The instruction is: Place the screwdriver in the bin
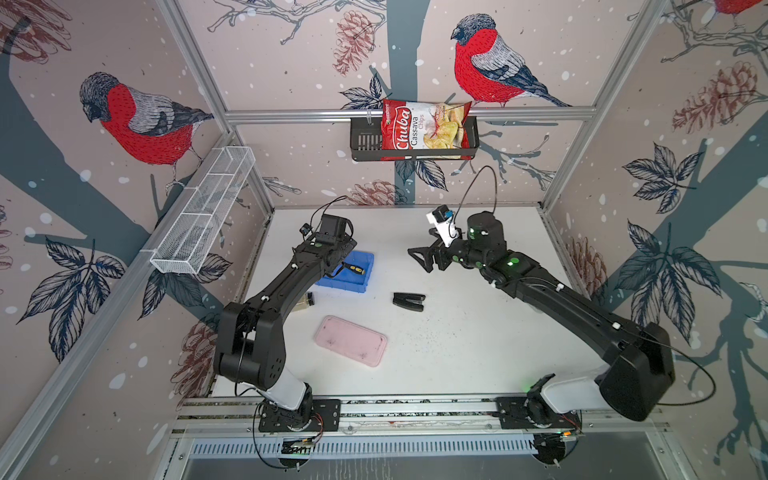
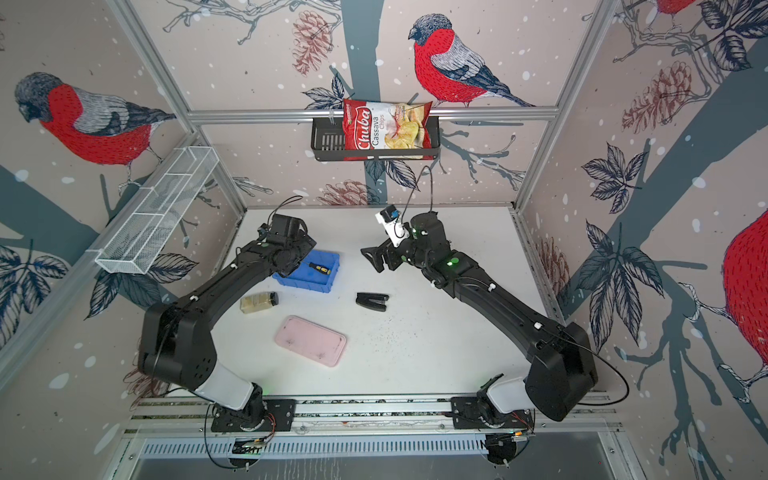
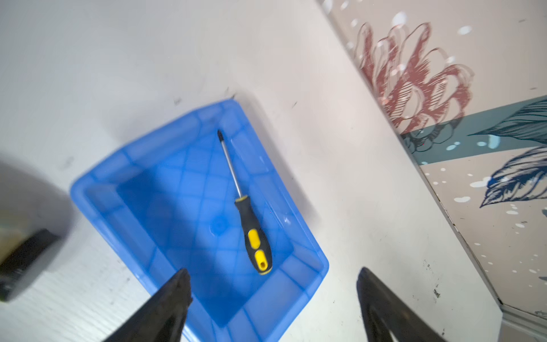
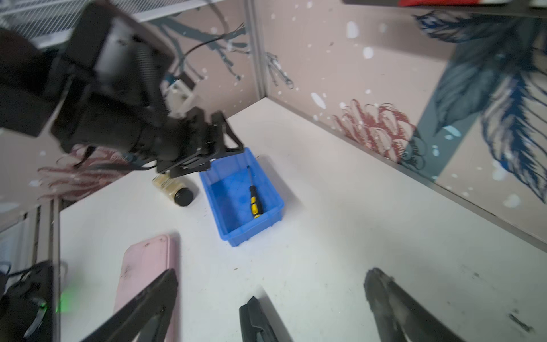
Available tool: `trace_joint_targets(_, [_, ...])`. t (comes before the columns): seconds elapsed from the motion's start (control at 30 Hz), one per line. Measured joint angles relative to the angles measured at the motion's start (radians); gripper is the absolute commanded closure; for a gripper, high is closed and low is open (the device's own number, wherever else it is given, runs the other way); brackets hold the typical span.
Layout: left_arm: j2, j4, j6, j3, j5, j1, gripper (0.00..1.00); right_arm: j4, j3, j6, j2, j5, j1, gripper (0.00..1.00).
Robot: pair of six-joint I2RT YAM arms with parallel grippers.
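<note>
The white counter (image 1: pixel 457 353) carries everything, and both black arms reach in from the front rail. The left hand (image 3: pixel 273 278) hovers above the left edge of the bin, its two fingers spread wide and gripping nothing. The right hand (image 4: pixel 272 275) hangs in the air over the back middle of the counter, well apart from the bin, its fingers likewise spread wide and empty.

A flat pink tray (image 1: pixel 350 346) lies toward the front. Behind it the blue bin (image 1: pixel 345 286) rests flat on the counter. A black stapler (image 1: pixel 409 301) lies to the right of the bin, apart from it. A small jar (image 2: pixel 258 302) with a black cap lies on its side near the bin's front left corner.

The screwdriver (image 3: pixel 251 231) lies on the floor of the bin. In both top views its yellow-and-black handle is toward the bin's right side and its thin shaft points left, clear of both hands.
</note>
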Motion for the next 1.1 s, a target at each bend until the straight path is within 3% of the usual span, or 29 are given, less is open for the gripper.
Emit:
trace_joint_targets(0.2, [-0.176,0.283,0.236,-0.216,-0.013,0.0,0.01,0.16,-0.142,0.13,-0.084,0.073,-0.125,0.0])
trace_joint_targets(0.5, [-0.367,0.735,0.545,-0.509,-0.01,0.0,0.01,0.417,-0.435,0.148,-0.238,0.314,-0.217,0.0])
trace_joint_targets(0.77, [-0.376,0.984,0.769,-0.698,-0.043,0.0,0.01,0.551,-0.609,0.063,-0.257,0.539,-0.319,0.0])
trace_joint_targets(1.1, [-0.302,1.276,0.937,-0.871,-0.12,0.024,0.02,0.69,-0.779,0.041,-0.175,0.678,-0.441,0.0])
